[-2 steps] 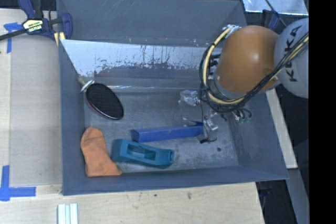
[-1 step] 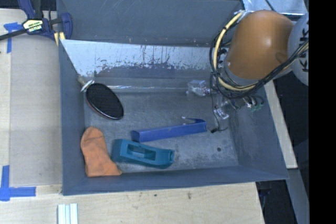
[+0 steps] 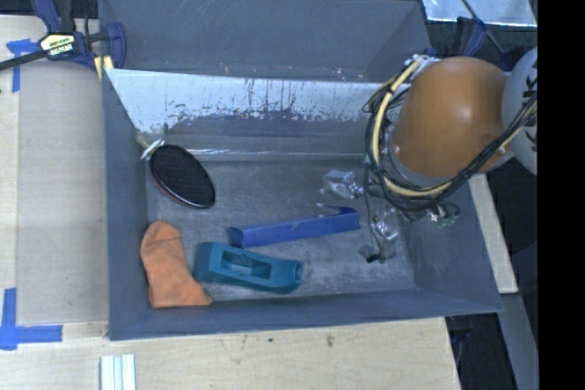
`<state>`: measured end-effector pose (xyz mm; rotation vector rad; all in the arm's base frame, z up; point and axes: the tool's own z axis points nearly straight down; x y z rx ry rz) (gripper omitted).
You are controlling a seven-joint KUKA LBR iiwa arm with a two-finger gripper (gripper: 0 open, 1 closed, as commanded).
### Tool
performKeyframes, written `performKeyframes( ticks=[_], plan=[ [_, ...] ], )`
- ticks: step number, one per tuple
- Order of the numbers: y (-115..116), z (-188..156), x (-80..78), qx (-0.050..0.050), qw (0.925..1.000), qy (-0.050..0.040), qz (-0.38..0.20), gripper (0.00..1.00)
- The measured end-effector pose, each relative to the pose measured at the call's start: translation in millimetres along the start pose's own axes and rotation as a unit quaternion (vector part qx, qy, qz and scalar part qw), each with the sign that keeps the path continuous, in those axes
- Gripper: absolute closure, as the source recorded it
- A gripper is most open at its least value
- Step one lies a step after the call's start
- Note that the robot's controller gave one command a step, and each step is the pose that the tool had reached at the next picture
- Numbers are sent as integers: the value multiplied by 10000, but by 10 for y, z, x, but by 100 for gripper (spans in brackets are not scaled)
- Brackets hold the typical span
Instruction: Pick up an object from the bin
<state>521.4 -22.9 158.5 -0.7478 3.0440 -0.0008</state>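
Gripper [image 3: 364,216]: fingers apart, gripping nothing, apparently astride the right end of the blue bar [image 3: 292,230]. The bar lies flat on the bin [image 3: 123,196] floor, toward the right wall. A teal block [image 3: 245,268] sits just beside it. Risk: gripped at its end, the long bar may pivot or slip free.

text: none legible | brands, numbers, signs: none legible | scope: bin [image 3: 265,36] and contents

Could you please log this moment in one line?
pincer: bin right side | nearest: blue bar | also: teal tool, orange cloth, black brush
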Motion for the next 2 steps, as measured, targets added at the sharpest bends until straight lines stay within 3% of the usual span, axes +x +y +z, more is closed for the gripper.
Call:
performKeyframes(
  ticks=[1,2],
  plan=[
    [123,256,-121,-12,9999,30,141,0],
    [486,160,-286,-7,9997,16,-240,0]
  ],
)
